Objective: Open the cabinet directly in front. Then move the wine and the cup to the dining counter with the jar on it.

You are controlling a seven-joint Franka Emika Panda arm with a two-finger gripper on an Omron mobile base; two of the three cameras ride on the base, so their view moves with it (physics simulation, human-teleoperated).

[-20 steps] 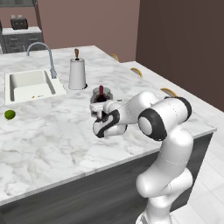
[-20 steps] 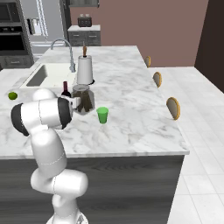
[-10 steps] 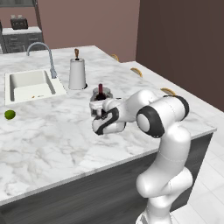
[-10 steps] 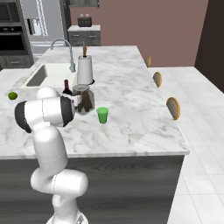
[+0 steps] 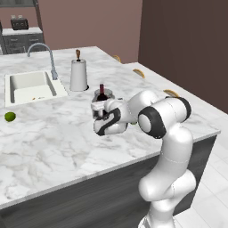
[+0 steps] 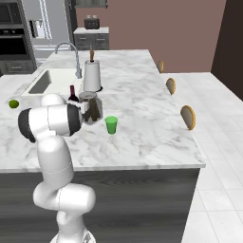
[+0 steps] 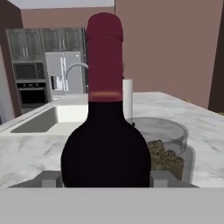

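Observation:
The wine point(image 7: 105, 144), a dark bottle with a red foil neck, is held upright just above the dining counter point(image 5: 53, 133). My gripper point(image 7: 105, 177) is shut on its body, one finger on each side. From the left base view the gripper point(image 5: 99, 110) hides most of the wine point(image 5: 101, 90). Just behind the bottle is the jar point(image 6: 91, 108), squat glass with brown contents, also the jar point(image 7: 168, 148) in the hand view. The green cup point(image 6: 111, 124) stands on the marble just right of the jar. The cabinet is out of view.
A white paper-towel roll point(image 6: 92, 75) stands behind the jar, beside the inset sink point(image 5: 31, 87) and its curved tap point(image 5: 44, 53). A lime point(image 5: 10, 116) lies near the left edge. Round stools point(image 6: 188, 116) line the counter's right side.

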